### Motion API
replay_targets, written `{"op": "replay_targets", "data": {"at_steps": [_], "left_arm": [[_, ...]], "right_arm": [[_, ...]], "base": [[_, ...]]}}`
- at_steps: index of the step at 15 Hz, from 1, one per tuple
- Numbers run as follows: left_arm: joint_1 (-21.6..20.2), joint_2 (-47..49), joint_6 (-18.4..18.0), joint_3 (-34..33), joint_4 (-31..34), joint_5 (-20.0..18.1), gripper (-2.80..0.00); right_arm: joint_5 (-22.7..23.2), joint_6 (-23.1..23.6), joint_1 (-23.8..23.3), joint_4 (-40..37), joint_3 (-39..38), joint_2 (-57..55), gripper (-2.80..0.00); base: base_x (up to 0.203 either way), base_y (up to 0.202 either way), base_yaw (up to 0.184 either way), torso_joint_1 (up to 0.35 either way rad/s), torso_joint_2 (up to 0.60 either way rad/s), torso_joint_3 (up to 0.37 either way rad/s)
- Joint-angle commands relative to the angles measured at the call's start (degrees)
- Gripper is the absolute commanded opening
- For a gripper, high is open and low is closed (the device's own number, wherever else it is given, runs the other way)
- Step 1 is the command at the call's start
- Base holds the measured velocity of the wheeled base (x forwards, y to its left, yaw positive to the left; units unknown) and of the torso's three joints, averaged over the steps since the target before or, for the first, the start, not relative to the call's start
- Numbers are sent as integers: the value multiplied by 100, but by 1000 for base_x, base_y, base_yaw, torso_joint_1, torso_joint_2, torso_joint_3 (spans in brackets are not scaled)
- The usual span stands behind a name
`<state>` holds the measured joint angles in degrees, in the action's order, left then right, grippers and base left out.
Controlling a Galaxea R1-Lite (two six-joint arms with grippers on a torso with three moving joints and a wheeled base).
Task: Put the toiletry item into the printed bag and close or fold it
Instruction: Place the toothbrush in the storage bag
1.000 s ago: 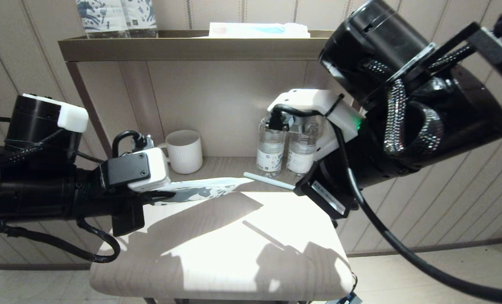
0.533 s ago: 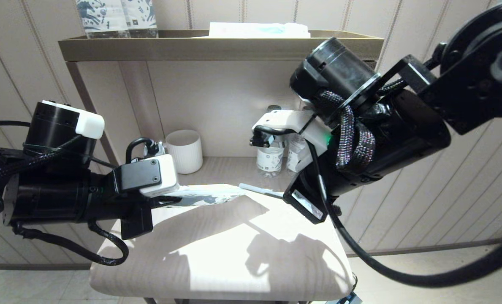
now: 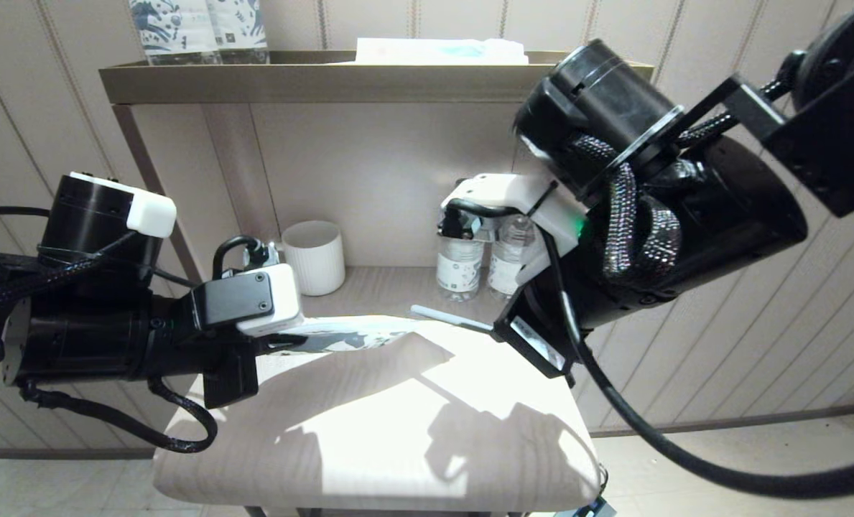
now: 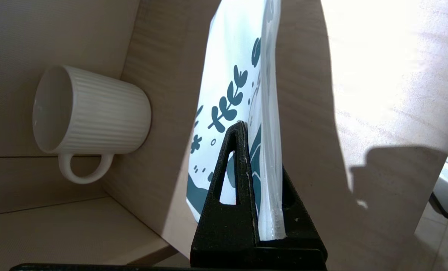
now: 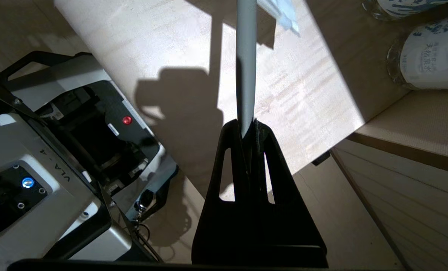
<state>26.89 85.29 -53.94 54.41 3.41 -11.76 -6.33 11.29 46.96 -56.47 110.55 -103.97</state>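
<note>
The printed bag (image 3: 347,334), a white pouch with dark blue motifs, hangs level above the pale table (image 3: 369,431), pinched at one end by my left gripper (image 3: 283,339). In the left wrist view the bag (image 4: 239,82) stands between the black fingers (image 4: 242,177), which are shut on it (image 4: 263,150). My right gripper (image 3: 502,329) is shut on the toothbrush (image 3: 449,317), whose pale grey handle points toward the bag's free end and nearly meets it. The handle (image 5: 245,67) rises out of the closed right gripper (image 5: 249,126). Its bristle head is hidden.
A ribbed white mug (image 3: 314,256) and two water bottles (image 3: 484,258) stand on the shelf behind the table. More printed bottles (image 3: 197,29) and a flat packet (image 3: 441,50) sit on the top shelf. The robot's base (image 5: 58,158) lies below the table's edge.
The right arm swung in toward the bag with the toothbrush, then eased back slightly. The left gripper carried the bag a little right and lower early on, then held.
</note>
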Motion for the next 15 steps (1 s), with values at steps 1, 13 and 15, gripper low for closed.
{"op": "replay_targets", "data": {"at_steps": [1, 13, 15], "left_arm": [[9, -65, -25, -18, 1, 16, -280], [9, -63, -20, -18, 1, 20, -280], [9, -78, -20, -18, 10, 20, -280]], "right_arm": [[0, -1, 16, -116, -76, 208, -280], [26, -21, 165, -91, -253, -162, -280], [23, -21, 160, -100, -63, -270, -280]], "base": [[0, 0, 0, 0, 0, 0], [0, 0, 0, 0, 0, 0], [0, 0, 0, 0, 0, 0]]}}
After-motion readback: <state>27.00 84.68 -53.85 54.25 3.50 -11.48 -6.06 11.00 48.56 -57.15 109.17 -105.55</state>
